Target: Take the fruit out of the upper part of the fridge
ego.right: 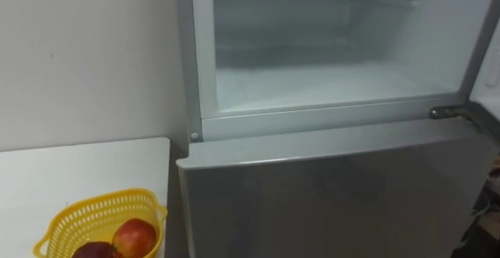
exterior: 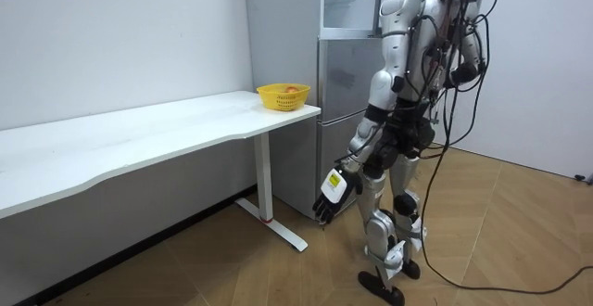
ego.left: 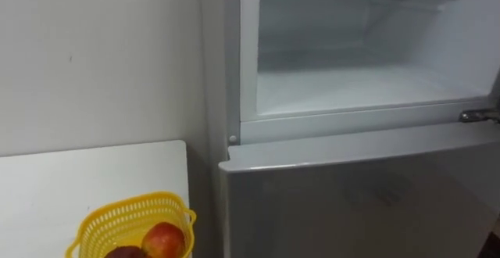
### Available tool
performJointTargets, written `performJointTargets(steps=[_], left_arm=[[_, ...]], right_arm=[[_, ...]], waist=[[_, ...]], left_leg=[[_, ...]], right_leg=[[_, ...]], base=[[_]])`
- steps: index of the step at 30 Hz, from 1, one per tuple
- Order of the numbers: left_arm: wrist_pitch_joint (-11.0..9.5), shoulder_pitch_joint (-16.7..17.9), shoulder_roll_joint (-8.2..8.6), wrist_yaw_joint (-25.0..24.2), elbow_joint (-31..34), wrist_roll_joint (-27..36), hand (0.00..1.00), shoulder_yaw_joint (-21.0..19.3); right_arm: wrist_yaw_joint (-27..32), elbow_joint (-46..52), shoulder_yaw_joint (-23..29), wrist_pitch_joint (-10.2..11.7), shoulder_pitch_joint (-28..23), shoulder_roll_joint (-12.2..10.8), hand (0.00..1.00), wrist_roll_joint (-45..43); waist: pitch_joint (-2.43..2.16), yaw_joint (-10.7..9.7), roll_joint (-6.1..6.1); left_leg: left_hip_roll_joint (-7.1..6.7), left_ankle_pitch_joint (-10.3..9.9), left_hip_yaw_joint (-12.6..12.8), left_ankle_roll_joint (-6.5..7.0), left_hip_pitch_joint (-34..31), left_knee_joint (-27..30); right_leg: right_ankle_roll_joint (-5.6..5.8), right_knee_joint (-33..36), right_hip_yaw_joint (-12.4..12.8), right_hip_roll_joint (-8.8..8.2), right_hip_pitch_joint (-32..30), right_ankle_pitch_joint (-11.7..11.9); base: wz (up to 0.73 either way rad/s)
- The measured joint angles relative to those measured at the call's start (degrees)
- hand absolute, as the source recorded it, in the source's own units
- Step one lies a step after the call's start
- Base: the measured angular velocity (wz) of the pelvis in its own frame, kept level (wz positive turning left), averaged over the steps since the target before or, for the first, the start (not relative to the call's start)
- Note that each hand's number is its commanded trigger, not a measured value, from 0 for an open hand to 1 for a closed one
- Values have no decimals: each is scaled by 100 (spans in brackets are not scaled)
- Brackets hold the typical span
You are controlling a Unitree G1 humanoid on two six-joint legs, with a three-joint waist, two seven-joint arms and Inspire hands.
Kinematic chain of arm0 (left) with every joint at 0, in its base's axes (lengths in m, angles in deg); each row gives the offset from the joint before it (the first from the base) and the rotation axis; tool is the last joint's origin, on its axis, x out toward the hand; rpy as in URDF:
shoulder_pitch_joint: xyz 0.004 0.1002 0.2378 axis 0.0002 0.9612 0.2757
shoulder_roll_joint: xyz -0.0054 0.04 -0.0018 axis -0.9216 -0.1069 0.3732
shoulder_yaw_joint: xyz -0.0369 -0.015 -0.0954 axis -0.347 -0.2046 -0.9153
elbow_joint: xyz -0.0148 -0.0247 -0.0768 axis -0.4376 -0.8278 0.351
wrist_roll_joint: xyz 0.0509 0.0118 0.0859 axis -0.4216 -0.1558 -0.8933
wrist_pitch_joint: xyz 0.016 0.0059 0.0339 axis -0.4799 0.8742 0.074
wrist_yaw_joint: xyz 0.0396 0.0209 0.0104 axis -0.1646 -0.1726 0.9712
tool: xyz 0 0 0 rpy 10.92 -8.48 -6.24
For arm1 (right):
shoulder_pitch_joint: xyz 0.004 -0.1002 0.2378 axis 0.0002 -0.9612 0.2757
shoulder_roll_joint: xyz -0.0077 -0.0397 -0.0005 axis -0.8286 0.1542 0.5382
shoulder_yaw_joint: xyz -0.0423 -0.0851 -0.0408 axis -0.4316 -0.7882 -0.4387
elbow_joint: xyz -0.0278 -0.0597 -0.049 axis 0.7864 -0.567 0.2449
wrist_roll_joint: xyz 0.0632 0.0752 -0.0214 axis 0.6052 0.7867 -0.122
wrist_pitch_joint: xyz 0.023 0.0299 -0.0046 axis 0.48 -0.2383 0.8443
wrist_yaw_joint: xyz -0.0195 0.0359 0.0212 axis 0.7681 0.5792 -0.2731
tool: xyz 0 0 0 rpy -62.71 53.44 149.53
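The upper fridge compartment (ego.left: 351, 86) stands open right before me, and its white floor and back wall are bare. A metal hinge (ego.left: 478, 116) shows at its lower right corner. Below it, the grey lower fridge door (ego.left: 351, 195) is closed. In the room view I stand facing the fridge (exterior: 341, 74). My left hand (exterior: 332, 193) hangs low beside my leg with relaxed fingers and holds nothing.
A white table (ego.left: 94, 180) stands to the left of the fridge, against the wall. At its near corner a yellow basket (ego.left: 129, 215) holds a red-yellow apple (ego.left: 164, 241) and a darker fruit (ego.left: 125, 252). Wooden floor (exterior: 519, 232) lies open behind me.
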Motion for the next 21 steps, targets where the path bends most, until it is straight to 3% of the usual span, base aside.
performJointTargets(steps=[7, 11, 21], left_arm=[[2, 155, -39, 1, 308, 396, 0, -133], [1, 193, -35, 0, 584, 434, 0, -410], [-45, 106, -81, 8, 924, 409, 0, -792]], right_arm=[[773, -838, 757, 66, 51, -8, 0, 1611], [1361, -1209, 1583, 68, 129, -64, 0, 2392], [2674, -971, 2794, 333, 655, -38, 0, 2083]], waist=[[-10, -164, -31], [-16, -192, -71], [-11, -335, -278]], left_leg=[[-6, -2, -67, -5, -12, 3], [-29, 1, -78, -5, 23, 8], [-74, 1, -62, -3, -59, 6]], right_leg=[[-8, -38, -84, -15, 20, -22], [-7, 6, -92, -31, 11, -90], [0, 179, -126, -63, -122, -201]], base=[[6], [3], [0]])
